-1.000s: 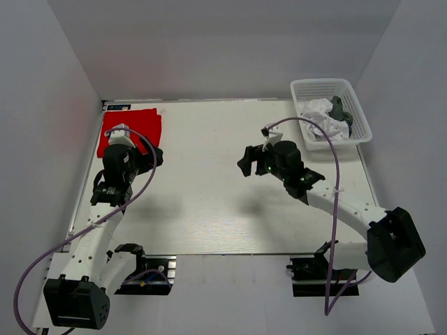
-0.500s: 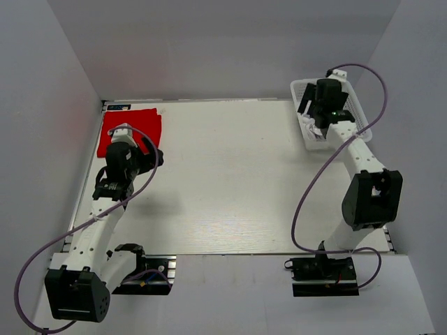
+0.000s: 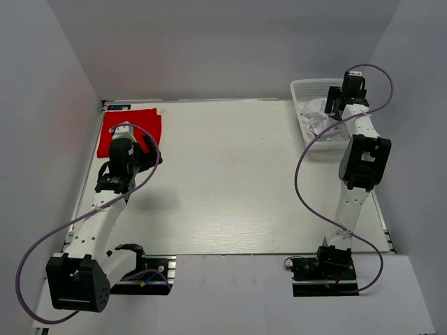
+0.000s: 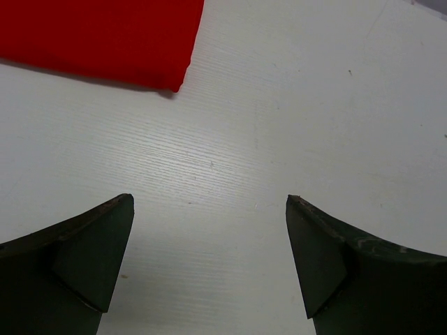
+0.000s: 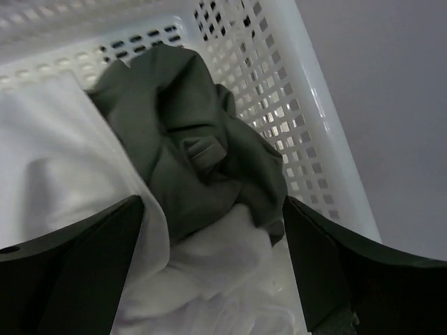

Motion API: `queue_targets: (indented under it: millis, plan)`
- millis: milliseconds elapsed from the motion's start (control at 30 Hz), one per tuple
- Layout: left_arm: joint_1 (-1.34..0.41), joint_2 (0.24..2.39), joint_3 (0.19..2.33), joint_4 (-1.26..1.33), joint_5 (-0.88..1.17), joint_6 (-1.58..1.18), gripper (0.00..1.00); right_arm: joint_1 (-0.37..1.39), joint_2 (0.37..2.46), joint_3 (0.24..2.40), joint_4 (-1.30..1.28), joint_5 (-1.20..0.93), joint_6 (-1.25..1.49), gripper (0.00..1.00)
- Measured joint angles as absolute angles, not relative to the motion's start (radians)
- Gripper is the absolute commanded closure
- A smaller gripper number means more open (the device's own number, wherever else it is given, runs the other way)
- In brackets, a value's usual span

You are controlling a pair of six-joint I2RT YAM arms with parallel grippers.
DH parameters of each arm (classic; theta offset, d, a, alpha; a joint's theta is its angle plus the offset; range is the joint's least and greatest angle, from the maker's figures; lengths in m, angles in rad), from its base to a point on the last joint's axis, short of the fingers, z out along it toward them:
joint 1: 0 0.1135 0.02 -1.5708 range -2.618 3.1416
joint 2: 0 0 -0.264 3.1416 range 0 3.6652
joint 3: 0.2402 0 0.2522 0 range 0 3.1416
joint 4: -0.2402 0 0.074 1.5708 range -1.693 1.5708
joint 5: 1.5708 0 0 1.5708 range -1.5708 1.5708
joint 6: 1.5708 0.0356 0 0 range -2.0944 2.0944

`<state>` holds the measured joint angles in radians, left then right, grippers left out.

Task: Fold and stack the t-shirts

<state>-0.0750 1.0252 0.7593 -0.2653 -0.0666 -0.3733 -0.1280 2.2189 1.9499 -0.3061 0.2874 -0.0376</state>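
A folded bright red t-shirt (image 3: 130, 130) lies at the table's far left; its corner also shows in the left wrist view (image 4: 105, 35). My left gripper (image 3: 148, 155) is open and empty over bare table just right of it (image 4: 209, 209). In the white mesh basket (image 3: 357, 105) at the far right lie crumpled white t-shirts (image 3: 318, 115) and a dark grey-green t-shirt (image 5: 195, 153). My right gripper (image 3: 335, 105) is open above the basket, jaws either side of the grey-green and white cloth (image 5: 213, 237), holding nothing.
The basket's mesh wall (image 5: 293, 105) rises close on the right of my right gripper. Grey enclosure walls (image 3: 42, 139) stand on the left, back and right. A purple cable (image 3: 307, 160) loops from the right arm over the table.
My right arm has swung from the table's middle to over the basket at the far right. The left gripper has stayed near the red t-shirt, shifting slightly.
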Motion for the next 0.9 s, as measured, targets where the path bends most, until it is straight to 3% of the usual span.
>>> queue_targets:
  millis: [133,267,300,333,633,900]
  plan:
    - [-0.075,1.057,0.771,-0.270,-0.086,-0.372,0.00,-0.173,2.314,1.986,-0.316,0.219,-0.073,0.30]
    - [-0.075,1.077,0.774,-0.273,-0.096,-0.370,0.00,-0.179,2.355,1.986,-0.326,0.113,-0.075,0.75]
    - [-0.075,1.079,0.775,-0.275,-0.097,-0.370,0.00,-0.180,2.357,1.986,-0.328,0.079,-0.071,0.94]
    - [-0.075,1.081,0.777,-0.279,-0.097,-0.370,0.00,-0.182,2.357,1.986,-0.331,0.046,-0.071,1.00]
    - [-0.075,1.081,0.781,-0.285,-0.097,-0.367,0.00,-0.200,2.294,1.949,-0.342,-0.167,-0.005,1.00]
    - [-0.075,1.029,0.781,-0.284,-0.088,-0.366,0.00,-0.202,1.943,1.913,-0.337,-0.269,0.081,1.00]
